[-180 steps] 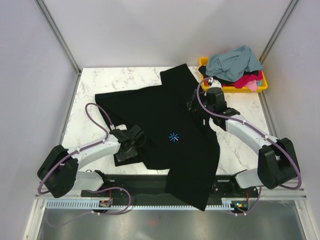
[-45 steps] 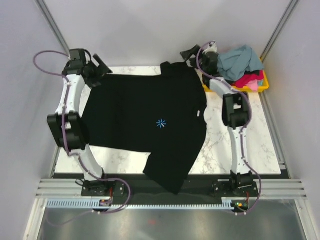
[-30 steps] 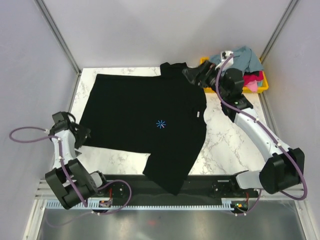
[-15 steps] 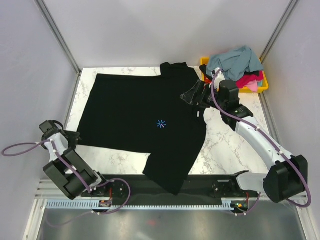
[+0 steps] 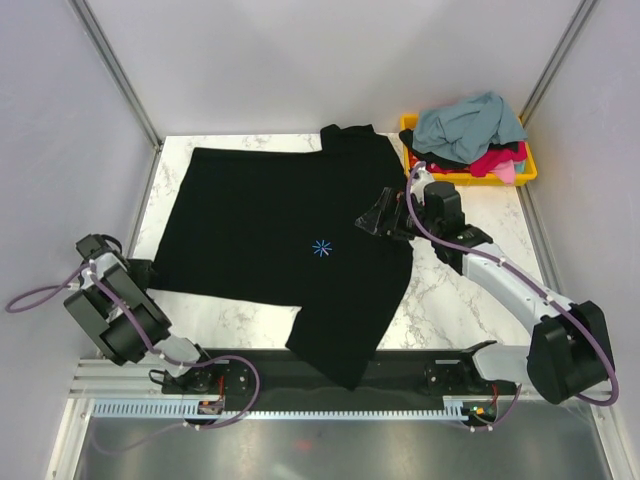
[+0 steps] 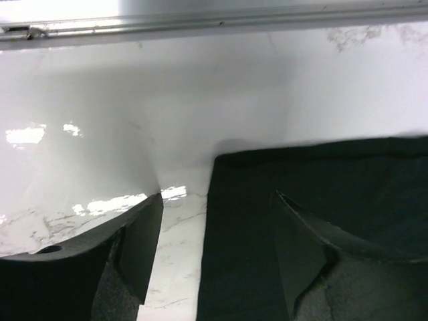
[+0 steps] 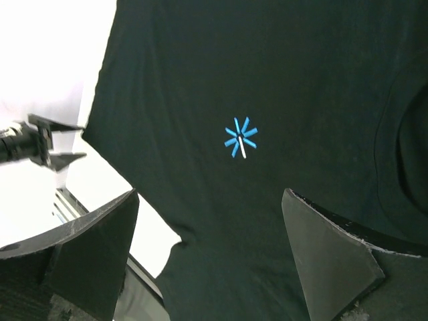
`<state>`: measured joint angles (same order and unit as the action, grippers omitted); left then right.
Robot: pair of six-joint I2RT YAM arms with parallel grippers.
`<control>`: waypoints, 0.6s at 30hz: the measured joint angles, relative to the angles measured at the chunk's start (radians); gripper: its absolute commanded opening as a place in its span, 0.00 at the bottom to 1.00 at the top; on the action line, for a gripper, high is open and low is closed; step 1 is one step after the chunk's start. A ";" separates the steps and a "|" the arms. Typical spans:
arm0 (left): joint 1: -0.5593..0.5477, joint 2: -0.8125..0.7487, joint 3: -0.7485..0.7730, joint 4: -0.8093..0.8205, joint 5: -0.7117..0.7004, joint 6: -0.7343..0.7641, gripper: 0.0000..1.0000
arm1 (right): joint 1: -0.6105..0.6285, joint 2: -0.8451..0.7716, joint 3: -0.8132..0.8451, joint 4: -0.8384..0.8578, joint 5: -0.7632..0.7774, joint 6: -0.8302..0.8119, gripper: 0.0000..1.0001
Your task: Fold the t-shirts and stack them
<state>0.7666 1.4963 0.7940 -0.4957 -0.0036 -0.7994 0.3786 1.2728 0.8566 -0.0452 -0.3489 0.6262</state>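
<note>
Black shirt lies spread flat, not yet folded, one corner between the left gripper's parted, empty jaws, its middle below the right gripper's wide-open, empty jaws; the other shirts sit heaped in a bin, nothing stacked.

No readable text; only a light-blue starburst mark on the black t-shirt.

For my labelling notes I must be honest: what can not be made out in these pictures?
- Top view: the black t-shirt hangs over the black rail, so the part of the rail under it is hidden.
- Top view: the piled shirts in the yellow bin overlap, so their number is hidden.
- Left wrist view: the frame edge cuts off all but one corner of the black t-shirt.
</note>
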 measured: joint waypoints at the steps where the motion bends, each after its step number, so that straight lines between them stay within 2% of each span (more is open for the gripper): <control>1: 0.000 0.017 0.014 -0.003 -0.002 -0.006 0.70 | 0.001 0.000 -0.009 0.000 -0.003 -0.002 0.96; 5: -0.013 0.066 0.055 0.003 -0.013 -0.027 0.60 | 0.001 -0.002 -0.040 0.004 -0.010 -0.013 0.96; 9: -0.042 0.082 0.065 0.017 -0.031 -0.048 0.45 | 0.001 -0.018 -0.072 -0.003 -0.011 -0.023 0.96; 10: -0.051 0.082 0.064 0.022 -0.036 -0.052 0.34 | 0.001 -0.023 -0.074 -0.009 -0.011 -0.025 0.95; 12: -0.071 0.083 0.056 0.036 -0.042 -0.060 0.18 | 0.001 -0.040 -0.080 -0.021 -0.010 -0.029 0.94; 13: -0.079 0.083 0.054 0.040 -0.045 -0.062 0.03 | 0.002 -0.054 -0.085 -0.031 -0.009 -0.029 0.94; 18: -0.113 0.078 0.043 0.064 -0.047 -0.064 0.02 | 0.062 -0.148 -0.089 -0.203 0.148 -0.035 0.93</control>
<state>0.6533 1.5745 0.8371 -0.4316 -0.0505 -0.8635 0.4404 1.1244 0.7673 -0.2478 -0.2012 0.5915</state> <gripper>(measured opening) 0.034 0.930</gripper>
